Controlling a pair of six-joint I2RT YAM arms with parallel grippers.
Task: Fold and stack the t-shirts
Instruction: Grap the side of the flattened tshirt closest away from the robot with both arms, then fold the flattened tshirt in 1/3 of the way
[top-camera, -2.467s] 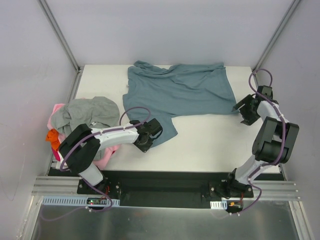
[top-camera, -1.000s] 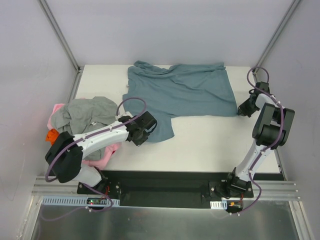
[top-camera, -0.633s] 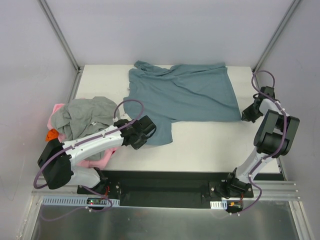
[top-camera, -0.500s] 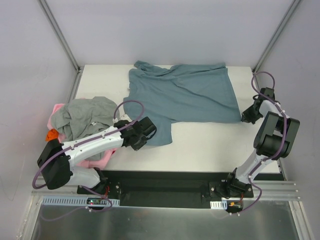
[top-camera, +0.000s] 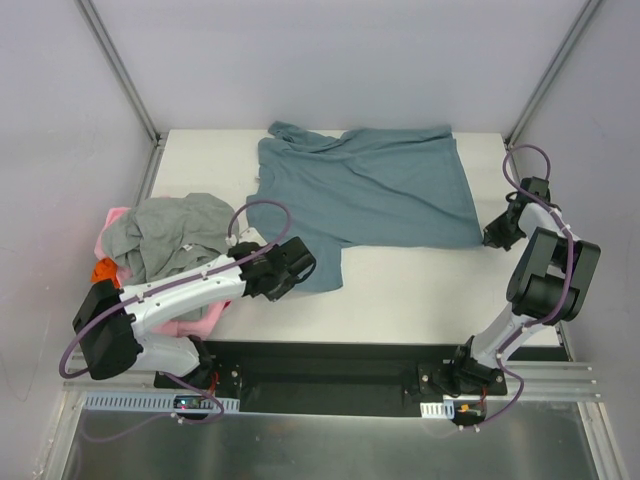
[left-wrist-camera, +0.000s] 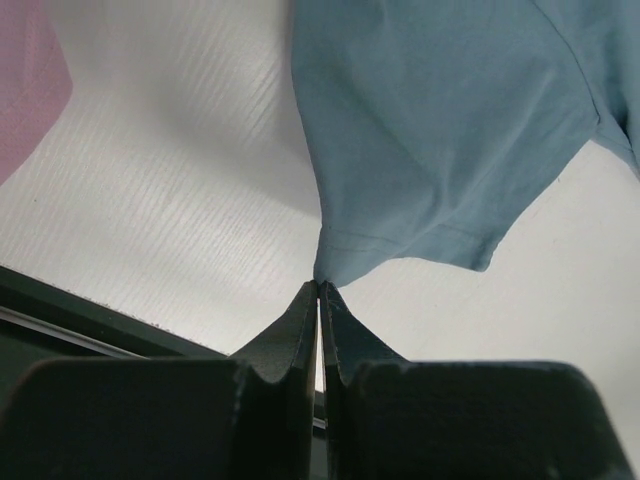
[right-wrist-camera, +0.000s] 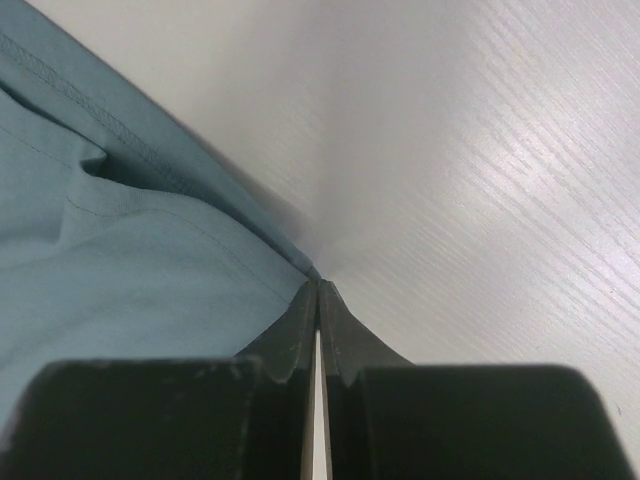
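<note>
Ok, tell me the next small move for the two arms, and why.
Probably ease both pinched corners slightly apart to tauten the cloth. The left gripper and right gripper are each shut on a corner of the teal t-shirt, which lies rumpled along its far-left edge.

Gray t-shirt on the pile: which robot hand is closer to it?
Left. The left gripper pinches a corner of the teal t-shirt just beside the gray t-shirt; the right gripper pinches the teal t-shirt's opposite corner, much farther away.
</note>
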